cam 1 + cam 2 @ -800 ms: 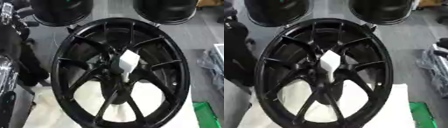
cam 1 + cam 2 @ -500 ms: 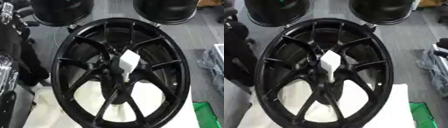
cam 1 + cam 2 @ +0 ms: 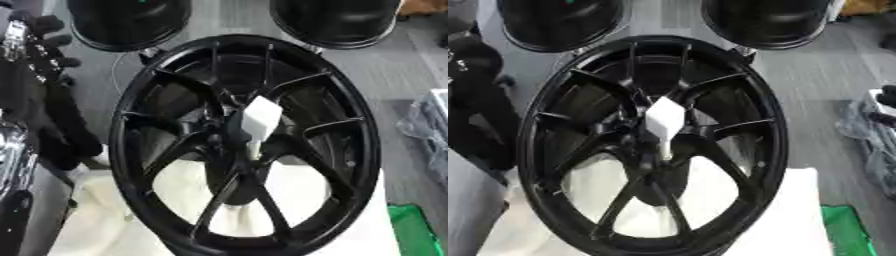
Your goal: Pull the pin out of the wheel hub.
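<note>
A black multi-spoke wheel hub (image 3: 188, 145) stands tilted on a white cloth (image 3: 105, 225) and fills the middle of both views. A white pin (image 3: 260, 120) with a cube-shaped white head sticks out of the hub's centre toward me, and its thin stem runs down into the centre bore. My left hand (image 3: 39, 45) shows dark at the upper left edge, well left of the rim and apart from the pin. Its black arm hangs down below it, beside the wheel. My right hand's dark fingertips show at the right edge of the right eye view.
Two round black objects (image 3: 127, 20) (image 3: 337, 20) stand on the grey floor behind the wheel. A crumpled grey plastic bundle (image 3: 429, 125) lies at the right edge, and a green item (image 3: 411, 230) sits at the lower right. A silver part of my body (image 3: 9, 155) is at the left edge.
</note>
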Available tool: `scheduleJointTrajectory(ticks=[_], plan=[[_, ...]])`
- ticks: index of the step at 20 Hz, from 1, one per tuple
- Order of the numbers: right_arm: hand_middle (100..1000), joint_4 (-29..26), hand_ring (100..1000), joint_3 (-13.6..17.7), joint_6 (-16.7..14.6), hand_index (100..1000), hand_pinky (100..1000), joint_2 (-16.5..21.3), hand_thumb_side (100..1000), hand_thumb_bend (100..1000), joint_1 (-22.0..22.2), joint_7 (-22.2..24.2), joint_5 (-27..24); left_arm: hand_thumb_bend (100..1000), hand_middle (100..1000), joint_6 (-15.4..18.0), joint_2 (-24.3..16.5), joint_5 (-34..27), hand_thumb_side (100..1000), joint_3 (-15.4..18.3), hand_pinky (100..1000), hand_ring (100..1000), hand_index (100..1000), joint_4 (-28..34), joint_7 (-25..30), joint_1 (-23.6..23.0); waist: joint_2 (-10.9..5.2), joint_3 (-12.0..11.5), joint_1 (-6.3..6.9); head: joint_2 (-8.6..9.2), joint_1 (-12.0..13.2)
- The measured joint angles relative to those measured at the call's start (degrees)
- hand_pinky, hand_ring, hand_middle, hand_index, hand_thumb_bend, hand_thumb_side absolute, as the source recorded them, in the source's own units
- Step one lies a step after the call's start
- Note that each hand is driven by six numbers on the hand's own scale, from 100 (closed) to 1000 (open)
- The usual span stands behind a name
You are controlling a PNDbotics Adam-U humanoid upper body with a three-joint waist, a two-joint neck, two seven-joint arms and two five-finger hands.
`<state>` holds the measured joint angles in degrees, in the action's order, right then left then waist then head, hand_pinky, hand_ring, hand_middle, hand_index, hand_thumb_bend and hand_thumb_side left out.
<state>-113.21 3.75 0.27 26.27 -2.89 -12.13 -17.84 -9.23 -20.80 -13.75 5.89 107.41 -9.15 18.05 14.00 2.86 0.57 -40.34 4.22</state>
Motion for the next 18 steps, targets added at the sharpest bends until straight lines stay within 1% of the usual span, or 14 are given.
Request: scheduleJointTrajectory(ticks=[1,3,5,6,8,10,13,16,17,18], plan=[[745,0.00,825,0.04,-0.19,899,740,0.29,716,100,0.21,0.04,0.00,100,770,0.15,-0.17,-0.07,774,0.03,628,789,761,-0.01,0.03,-0.19,-0.25,0.02,0.01,-0.22,0.00],[767,0.00,856,0.08,-0.44,917,759,0.82,730,100,0.82,0.18,0.11,100,785,0.41,-0.42,-0.18,765,0.12,629,794,767,-0.01,0.10,-0.72,-0.61,0.13,0.16,-0.77,0.02],[773,-0.01,863,0.03,-0.71,920,763,1.63,734,100,2.03,0.45,0.48,100,785,0.89,-0.52,-0.42,764,0.17,628,794,767,0.14,0.14,-1.84,-1.67,0.34,0.65,-1.67,-0.01],[780,-0.01,870,-0.06,-0.84,925,765,1.93,740,100,2.43,0.58,0.61,100,784,1.13,-0.74,-0.51,764,0.25,628,793,766,0.39,0.09,-2.24,-1.90,0.39,0.85,-2.05,-0.09],[790,-0.01,880,-0.28,-1.05,934,772,2.36,748,100,2.88,0.83,1.11,100,782,1.49,-1.06,-0.68,764,0.35,627,792,766,0.69,-0.05,-3.09,-1.90,0.82,0.96,-2.88,-0.48],[799,-0.01,887,-0.51,-1.17,948,777,2.76,760,100,3.05,1.39,1.85,100,779,1.81,-1.45,-0.84,763,0.46,626,788,766,1.01,-0.27,-3.87,-1.90,1.16,0.94,-3.31,-0.91],[806,-0.01,893,-1.01,-1.76,960,783,3.56,783,100,3.36,3.12,3.18,100,776,2.27,-1.94,-0.93,765,0.73,624,786,765,1.46,-0.68,-4.90,-1.90,2.13,0.93,-3.41,-1.25],[797,-0.01,883,-1.76,-2.34,948,781,5.59,802,100,3.39,4.60,4.06,100,775,2.54,-1.95,-0.94,769,0.97,624,786,764,1.77,-0.98,-6.05,-1.90,3.41,0.96,-3.41,-1.11],[791,-0.01,877,-2.09,-2.59,939,780,6.72,801,100,3.34,4.86,4.17,100,775,2.59,-1.97,-0.94,770,1.07,624,786,764,1.79,-1.09,-6.50,-1.90,3.85,0.97,-3.41,-0.91],[784,-0.01,869,-2.42,-2.89,930,779,8.03,773,100,3.17,5.03,4.24,100,774,2.58,-1.98,-0.94,771,1.15,623,786,764,1.80,-1.19,-6.89,-1.90,4.24,0.96,-3.41,-0.68]])
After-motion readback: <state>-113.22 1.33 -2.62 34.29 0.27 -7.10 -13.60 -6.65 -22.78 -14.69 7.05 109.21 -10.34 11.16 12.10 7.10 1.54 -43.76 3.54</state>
